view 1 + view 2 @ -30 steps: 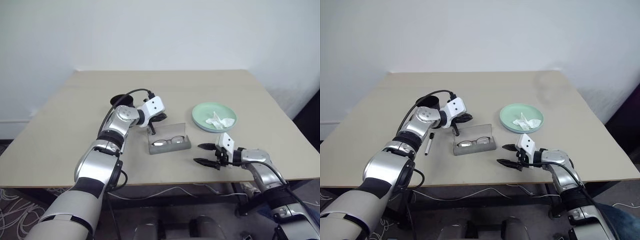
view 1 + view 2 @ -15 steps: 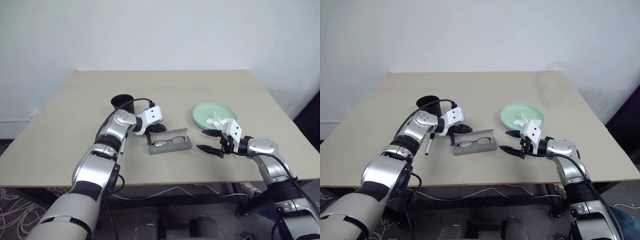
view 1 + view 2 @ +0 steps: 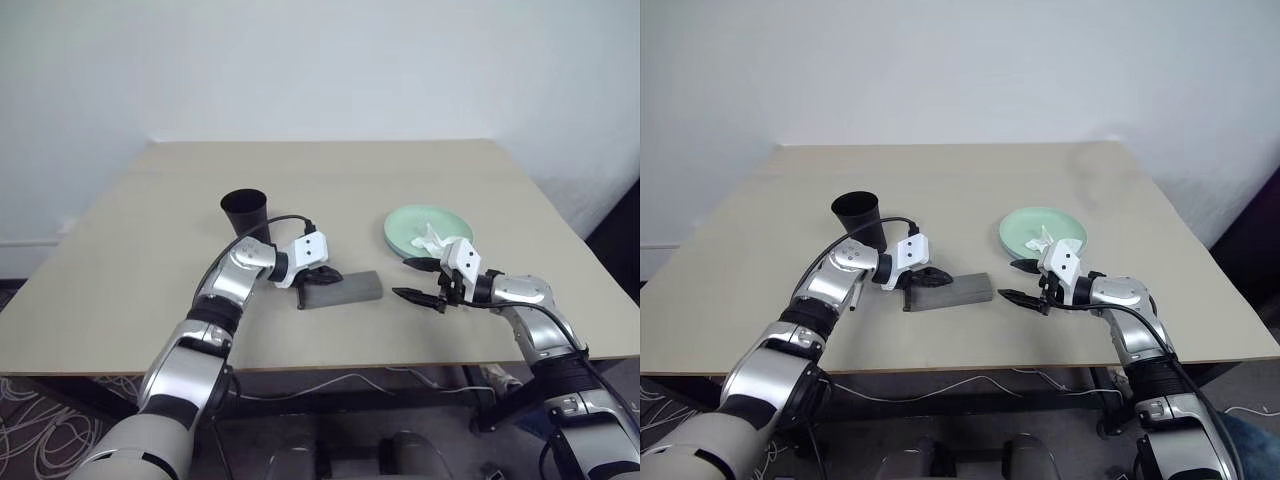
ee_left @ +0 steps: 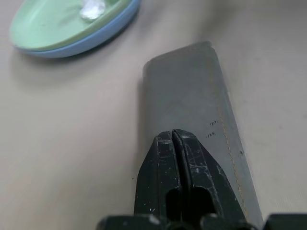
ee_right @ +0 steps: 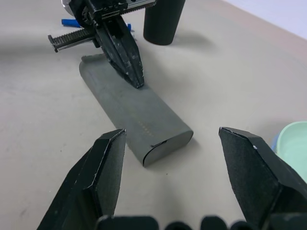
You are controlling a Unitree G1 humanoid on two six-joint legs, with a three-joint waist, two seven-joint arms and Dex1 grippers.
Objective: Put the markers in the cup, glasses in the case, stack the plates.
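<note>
Grey case lies lid-down; clenched left gripper presses it, right gripper spread, empty.

Lab-like test room, bare beige table, plain white wall, loose cables on floor

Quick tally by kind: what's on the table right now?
Cup: 1
Case, lid shut: 1
Plates, stacked, mint green on light blue: 2
Tissue on top plate: 1
Markers, partly hidden behind left arm: at least 1
Total: at least 6
</note>
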